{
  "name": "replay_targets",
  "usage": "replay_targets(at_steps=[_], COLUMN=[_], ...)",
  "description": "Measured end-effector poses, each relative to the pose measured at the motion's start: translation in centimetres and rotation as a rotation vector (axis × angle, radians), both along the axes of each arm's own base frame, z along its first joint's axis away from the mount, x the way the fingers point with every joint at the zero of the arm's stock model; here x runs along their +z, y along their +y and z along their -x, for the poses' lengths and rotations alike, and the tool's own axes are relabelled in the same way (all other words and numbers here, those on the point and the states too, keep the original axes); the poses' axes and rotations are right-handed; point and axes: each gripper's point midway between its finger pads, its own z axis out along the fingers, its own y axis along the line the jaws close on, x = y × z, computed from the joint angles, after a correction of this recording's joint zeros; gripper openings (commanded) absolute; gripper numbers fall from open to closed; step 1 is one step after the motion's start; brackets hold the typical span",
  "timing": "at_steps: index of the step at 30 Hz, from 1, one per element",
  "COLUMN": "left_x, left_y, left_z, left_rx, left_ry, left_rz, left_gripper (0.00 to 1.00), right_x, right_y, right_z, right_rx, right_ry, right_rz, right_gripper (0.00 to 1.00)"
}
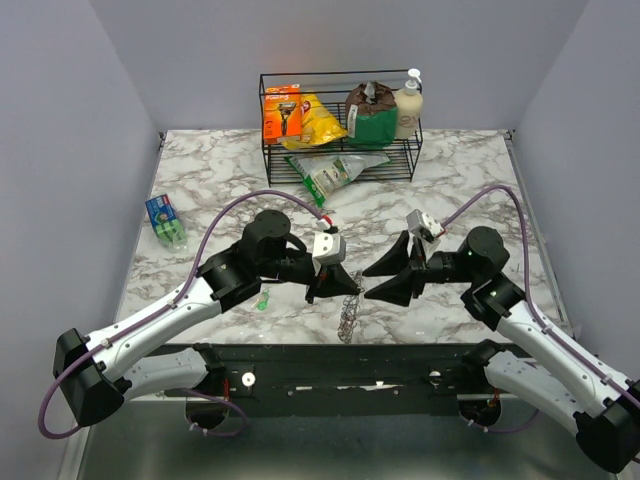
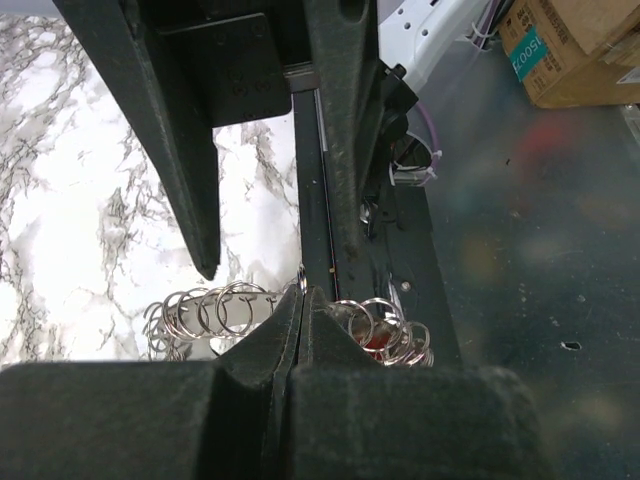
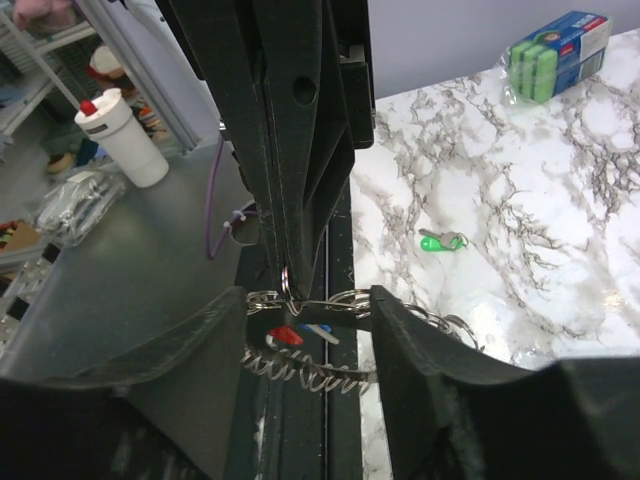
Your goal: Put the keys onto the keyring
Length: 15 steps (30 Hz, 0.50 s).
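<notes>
The keyring [image 1: 347,316] is a thin wire loop strung with many small silver rings. It hangs over the table's near edge, and my left gripper [image 1: 338,289] is shut on its wire. In the left wrist view the left gripper [image 2: 302,292] pinches the keyring [image 2: 228,308], with rings on both sides. My right gripper [image 3: 310,320] is open. Its jaws stand on either side of the keyring [image 3: 330,304], and the right pad is at the rings. A green-headed key [image 3: 440,240] lies alone on the marble, also in the top view as the green key [image 1: 263,300]. Red and blue tags [image 3: 286,336] hang inside the loop.
A black wire rack [image 1: 340,150] at the back holds a razor pack, bags and a bottle. A green-white bag [image 1: 335,170] lies in front of it. A blue-green sponge pack [image 1: 165,220] sits at the left. The black table rail [image 1: 330,365] runs below the grippers.
</notes>
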Motion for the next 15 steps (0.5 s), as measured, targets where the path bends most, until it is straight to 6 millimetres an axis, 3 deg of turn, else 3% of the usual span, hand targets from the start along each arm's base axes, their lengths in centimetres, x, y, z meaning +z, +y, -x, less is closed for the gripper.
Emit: replay_targets(at_steps=[10,13,15], left_x=[0.36,0.43,0.4], left_y=[-0.11,-0.16,-0.18], left_z=[0.0,-0.04,-0.09], left_rx=[0.003,0.003,0.004], left_ry=[0.007,0.006,0.007], left_rz=[0.012,0.016,0.015], left_gripper=[0.0,0.0,0.0], right_x=[-0.51,-0.51,-0.51], right_y=[0.35,0.36,0.37], right_z=[0.04,0.07,0.11], right_rx=[0.012,0.013,0.015], right_ry=[0.02,0.02,0.02], right_rz=[0.012,0.012,0.013], right_gripper=[0.39,0.24,0.04])
